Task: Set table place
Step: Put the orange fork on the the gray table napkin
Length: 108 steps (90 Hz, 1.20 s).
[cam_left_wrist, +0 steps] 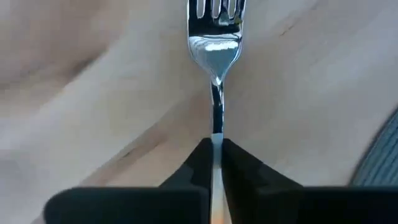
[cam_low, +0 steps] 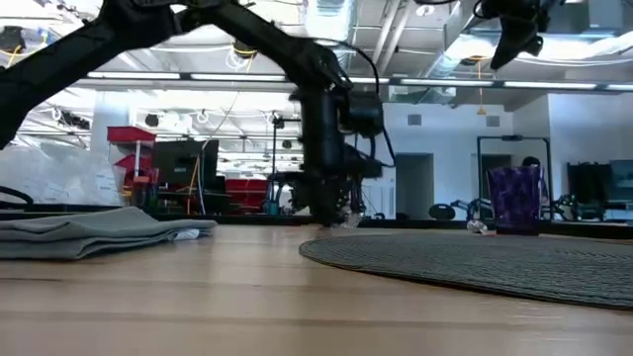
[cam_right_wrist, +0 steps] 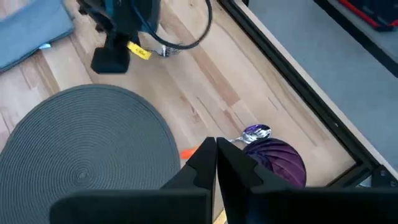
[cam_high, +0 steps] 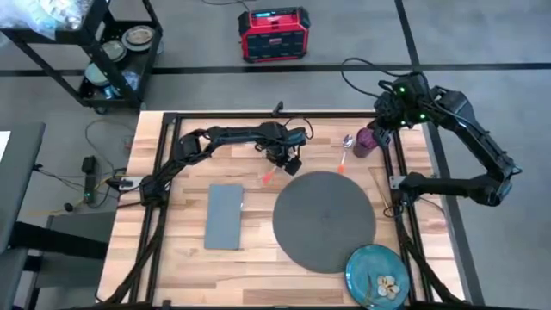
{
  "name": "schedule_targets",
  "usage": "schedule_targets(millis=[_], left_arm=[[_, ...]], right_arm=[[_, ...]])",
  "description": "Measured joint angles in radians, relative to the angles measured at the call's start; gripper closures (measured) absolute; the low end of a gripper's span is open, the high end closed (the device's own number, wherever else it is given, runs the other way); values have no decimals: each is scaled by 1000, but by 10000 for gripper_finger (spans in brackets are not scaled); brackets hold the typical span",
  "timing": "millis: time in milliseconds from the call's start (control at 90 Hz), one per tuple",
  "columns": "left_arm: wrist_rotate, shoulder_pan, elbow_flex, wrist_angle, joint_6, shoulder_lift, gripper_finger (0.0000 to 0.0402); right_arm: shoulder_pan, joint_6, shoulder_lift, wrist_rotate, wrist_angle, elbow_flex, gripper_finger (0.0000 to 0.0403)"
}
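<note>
Left pincer (cam_left_wrist: 212, 146) clamps fork (cam_left_wrist: 215, 43).

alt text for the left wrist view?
The left gripper is shut on a fork, its metal neck clamped between the dark fingers, tines pointing away over the light wood table. The grey mat's edge shows at one side.

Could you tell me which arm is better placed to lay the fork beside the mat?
The left. Its hand is already shut on the fork, just off the round mat's far edge. The right hand hangs shut above the purple cup and spoon, holding nothing.
</note>
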Motion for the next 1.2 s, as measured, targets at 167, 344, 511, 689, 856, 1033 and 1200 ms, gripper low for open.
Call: schedule_targets(millis=[167, 344, 511, 689, 856, 1033, 1200], left_arm=[[-34, -80, -39, -158, -149, -165, 400], [7, -231, -188, -166, -419, -300, 401], [58, -356, -407, -95, -703, -401, 401], [87, -425, -693, 130, -975, -538, 401], [87, -446, -936, 379, -1165, -654, 401], [71, -460, -1050, 401, -1270, -720, 401], [84, -461, -1099, 389, -1274, -751, 401]], right_arm=[[0, -5, 0, -3, -1, 0, 403], [14, -15, -5, -6, -1, 0, 403], [40, -16, -23, -6, 3, 0, 403], [62, -17, -32, -6, 6, 0, 403], [84, -17, -42, -6, 3, 0, 403], [99, -16, -45, -5, -11, 0, 403], [104, -16, -45, -5, -16, 0, 403]])
